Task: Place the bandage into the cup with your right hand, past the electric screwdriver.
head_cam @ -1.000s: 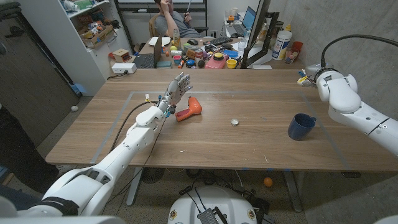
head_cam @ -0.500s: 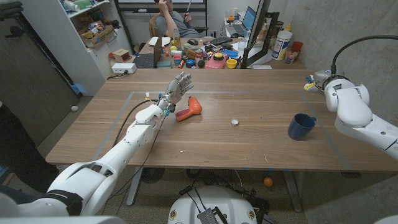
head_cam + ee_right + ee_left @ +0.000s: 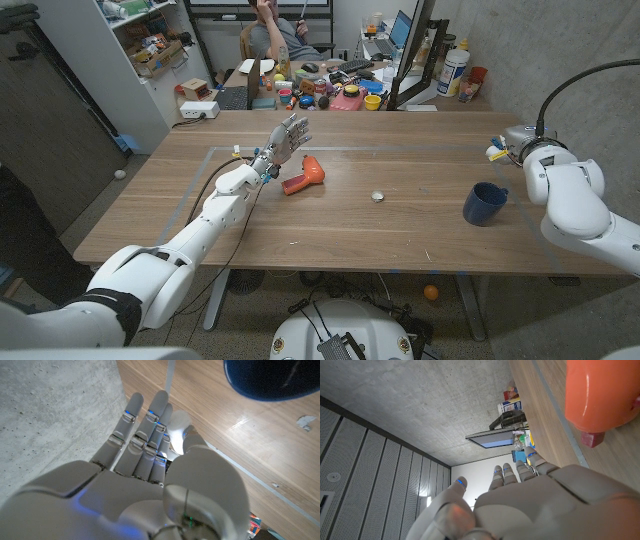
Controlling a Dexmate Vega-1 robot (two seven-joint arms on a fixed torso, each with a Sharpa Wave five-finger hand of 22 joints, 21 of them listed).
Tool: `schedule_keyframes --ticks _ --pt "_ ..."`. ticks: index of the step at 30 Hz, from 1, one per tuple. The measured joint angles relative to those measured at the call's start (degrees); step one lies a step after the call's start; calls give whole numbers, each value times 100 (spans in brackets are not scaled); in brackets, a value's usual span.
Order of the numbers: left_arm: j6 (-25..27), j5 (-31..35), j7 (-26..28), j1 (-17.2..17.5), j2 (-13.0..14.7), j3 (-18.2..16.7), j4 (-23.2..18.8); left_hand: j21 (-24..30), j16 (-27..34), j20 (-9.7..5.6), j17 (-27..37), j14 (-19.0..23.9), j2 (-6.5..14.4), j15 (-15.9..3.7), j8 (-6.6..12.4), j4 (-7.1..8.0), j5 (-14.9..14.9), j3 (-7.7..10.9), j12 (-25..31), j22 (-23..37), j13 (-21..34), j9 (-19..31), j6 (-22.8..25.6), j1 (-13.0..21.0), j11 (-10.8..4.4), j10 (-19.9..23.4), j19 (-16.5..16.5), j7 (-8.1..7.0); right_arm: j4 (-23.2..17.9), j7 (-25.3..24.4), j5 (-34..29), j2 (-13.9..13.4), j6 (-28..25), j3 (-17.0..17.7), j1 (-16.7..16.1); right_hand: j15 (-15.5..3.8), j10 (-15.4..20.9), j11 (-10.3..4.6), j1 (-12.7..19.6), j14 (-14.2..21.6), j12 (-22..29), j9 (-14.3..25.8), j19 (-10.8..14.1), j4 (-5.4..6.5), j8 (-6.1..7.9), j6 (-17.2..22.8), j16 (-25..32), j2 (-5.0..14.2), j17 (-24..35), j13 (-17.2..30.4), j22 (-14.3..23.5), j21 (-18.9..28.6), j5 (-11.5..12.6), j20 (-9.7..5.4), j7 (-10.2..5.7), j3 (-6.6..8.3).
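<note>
Lying small and pale on the table (image 3: 420, 235), the bandage (image 3: 378, 196) sits between the orange electric screwdriver (image 3: 305, 177) and the blue cup (image 3: 485, 203), left hand empty with fingers apart beside the screwdriver, right hand (image 3: 506, 143) closed on a small item behind the cup.

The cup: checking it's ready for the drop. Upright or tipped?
Upright: the blue cup stands on its base, mouth up, handle sideways.

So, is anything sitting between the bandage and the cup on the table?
Nothing visible does. Bare wood runs from the bandage to the blue cup. The orange electric screwdriver lies on the bandage's other side, toward the left hand, off that line.
</note>
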Motion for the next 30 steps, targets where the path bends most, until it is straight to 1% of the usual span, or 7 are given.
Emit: schedule_keyframes --ticks 3,4,5,8,18,26,30 --pt "-40 0 -133 0 0 0 0 0 0 0 0 0 0 0 0 6 0 -6 0 0 0 0 0 0 0 0 0 0 -173 0 0 -34 0 -3 -112 0 0 0 0 0 0 0 0 0 15 0 -40 0 1 0 -26 0 -12 0 0 0" --pt "-52 0 -178 0 0 0 0 -13 0 0 0 0 0 0 0 6 0 -6 0 0 0 0 0 0 0 0 0 0 -269 191 -242 -48 -302 -23 -165 0 0 0 -1 0 0 0 0 0 15 0 -40 -1 1 0 -29 0 -13 0 0 0" --pt "-65 0 -247 -171 -95 -62 377 -37 0 0 0 0 0 0 0 6 0 -6 0 0 0 0 0 0 0 0 0 0 -303 213 -267 -51 -321 -35 -186 0 0 0 -1 0 0 0 0 0 15 0 -40 -1 1 0 -29 0 -16 0 0 0" --pt "-104 0 -376 -235 -132 -109 526 -42 0 0 0 0 0 0 0 6 0 -6 0 0 0 0 0 0 0 0 0 0 -432 343 -410 -55 -415 -68 -262 0 0 0 -16 0 -1 0 -11 23 15 0 -40 -16 1 0 -55 0 -18 -12 0 -23" --pt "-164 11 -623 -287 -172 -209 729 -42 0 -22 0 0 0 0 0 6 0 -6 0 0 0 0 0 0 0 0 23 0 -710 834 -980 54 -568 -20 -516 0 31 30 -27 63 22 1 -11 40 62 24 -40 -20 33 0 -103 0 -18 -12 24 -40" --pt "-208 19 -780 -318 -207 -296 860 -42 0 -22 0 0 0 0 0 6 45 -6 0 0 0 0 0 0 0 0 22 0 -840 1358 -1688 382 -416 237 -828 1 31 30 -66 62 44 156 -10 31 105 31 -40 -11 54 0 -92 56 -23 -12 31 -62" --pt "-231 20 -843 -318 -207 -296 860 -42 0 -22 0 0 0 -1 0 6 45 -6 0 0 0 0 0 0 0 0 22 0 -866 1358 -1688 612 -416 410 -966 12 52 9 -66 75 44 161 -10 48 105 31 -40 -11 74 0 -92 79 -34 -12 31 -79"
